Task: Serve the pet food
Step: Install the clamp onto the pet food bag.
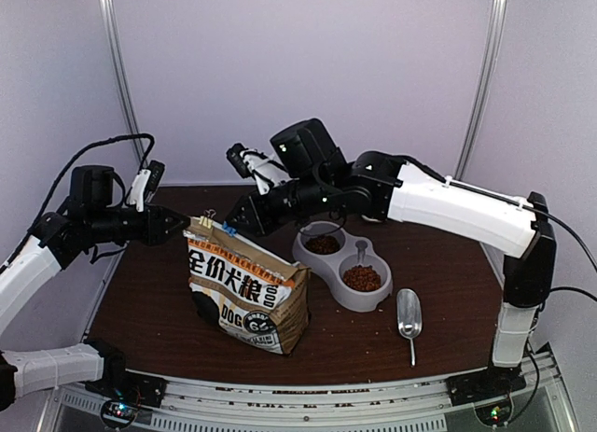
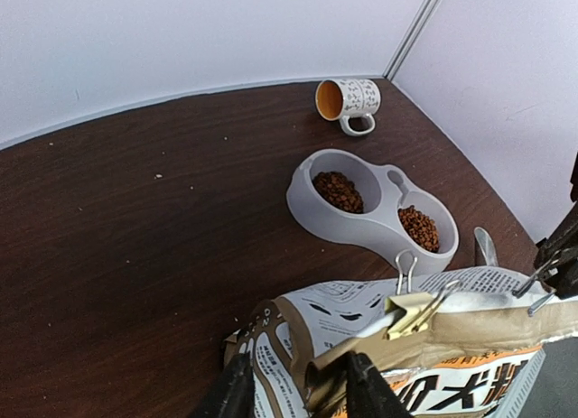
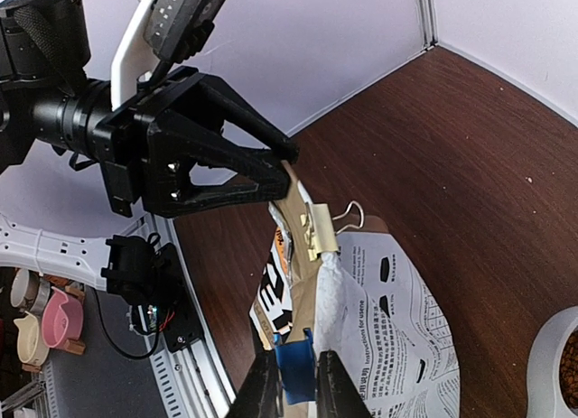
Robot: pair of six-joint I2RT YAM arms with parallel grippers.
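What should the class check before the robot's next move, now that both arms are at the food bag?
1. Bag standing upright: ok.
2. Right tool pinched on the blue clip: ok.
3. Left tool astride the bag's folded top beside the gold clip, grip firm: not yet, still closing.
4. Both clips off the bag: not ok, both are on.
5. Bowl has pet food in both halves: ok.
6. Scoop lying free to the right of the bowl: ok.
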